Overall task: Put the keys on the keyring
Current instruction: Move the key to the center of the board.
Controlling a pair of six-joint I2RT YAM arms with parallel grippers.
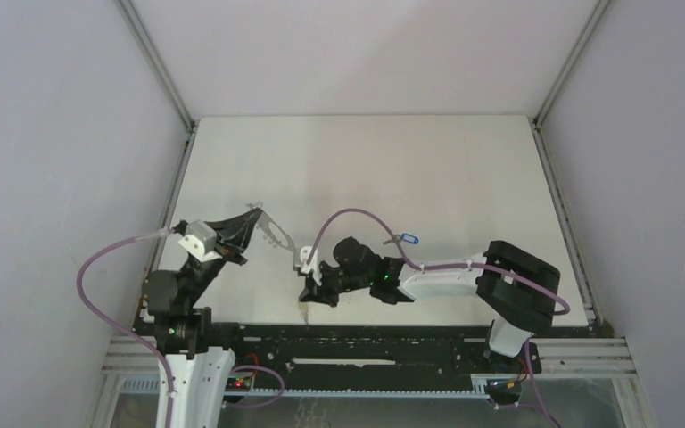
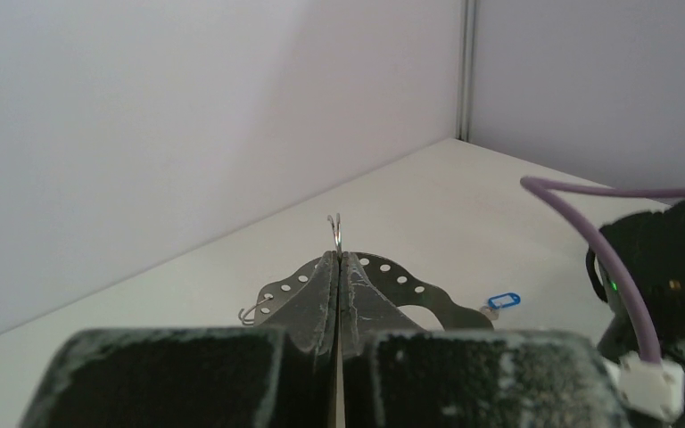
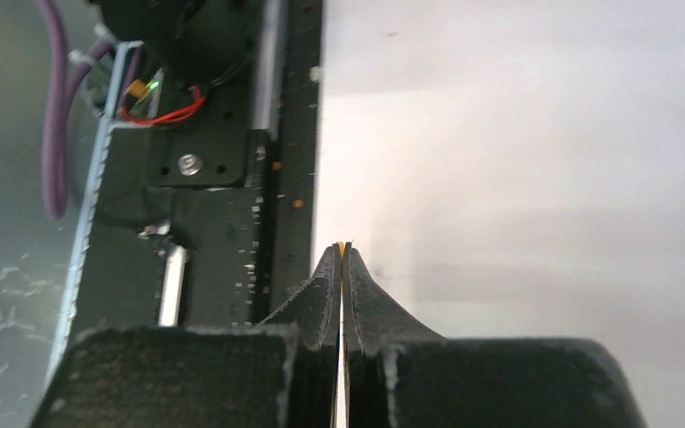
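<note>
Keys sit apart: the yellow key (image 3: 342,245) shows only as a sliver pinched in my right tool (image 3: 342,257), which is closed on it close to the near edge of the table (image 1: 410,169). The blue key (image 1: 408,238) lies loose just beyond that arm. My left tool (image 2: 337,260) is clamped on the keyring (image 2: 337,234). I judge the keys light, stiff and slick, best held by their plastic heads; the thin ring may twist.
</note>
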